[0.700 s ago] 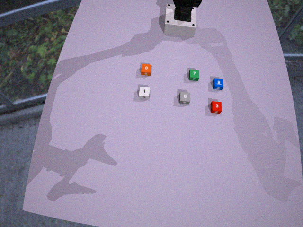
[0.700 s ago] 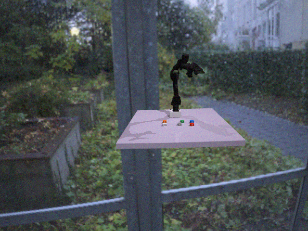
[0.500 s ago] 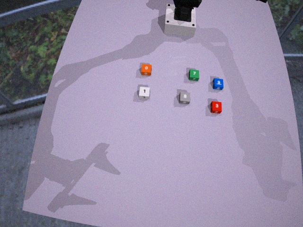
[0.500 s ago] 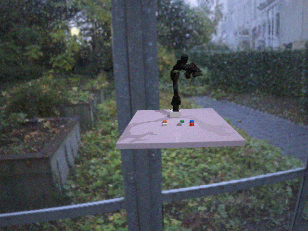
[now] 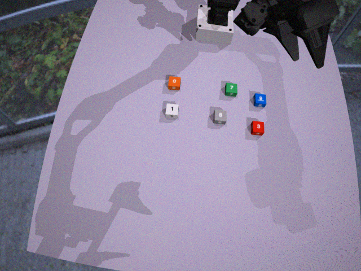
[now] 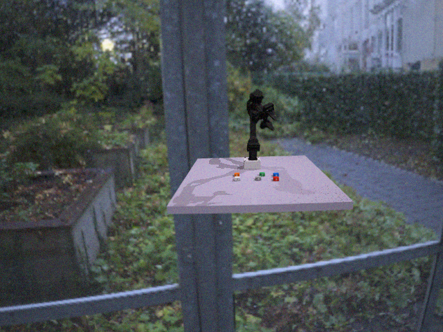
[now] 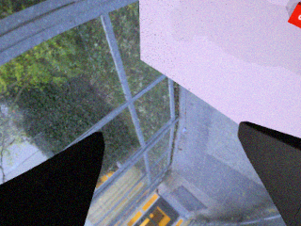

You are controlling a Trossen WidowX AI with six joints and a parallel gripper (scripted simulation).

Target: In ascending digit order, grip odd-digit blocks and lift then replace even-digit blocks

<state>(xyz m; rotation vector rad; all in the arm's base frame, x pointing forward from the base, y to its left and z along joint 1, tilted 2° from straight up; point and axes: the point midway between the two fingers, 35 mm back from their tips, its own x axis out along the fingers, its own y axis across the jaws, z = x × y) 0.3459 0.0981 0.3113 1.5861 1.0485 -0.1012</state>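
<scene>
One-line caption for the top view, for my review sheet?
Open black gripper high above the table's far right corner, clear of six numbered cubes: orange cube, white cube, green, blue, grey, red.

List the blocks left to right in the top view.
White block 1 → orange block 0 → grey block, digit unclear → green block 7 → red block 3 → blue block, digit unclear. The first two and the last two sit nearly level.

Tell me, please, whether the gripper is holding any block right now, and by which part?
Nothing is held: the gripper hangs open above the table, away from all six blocks.
</scene>
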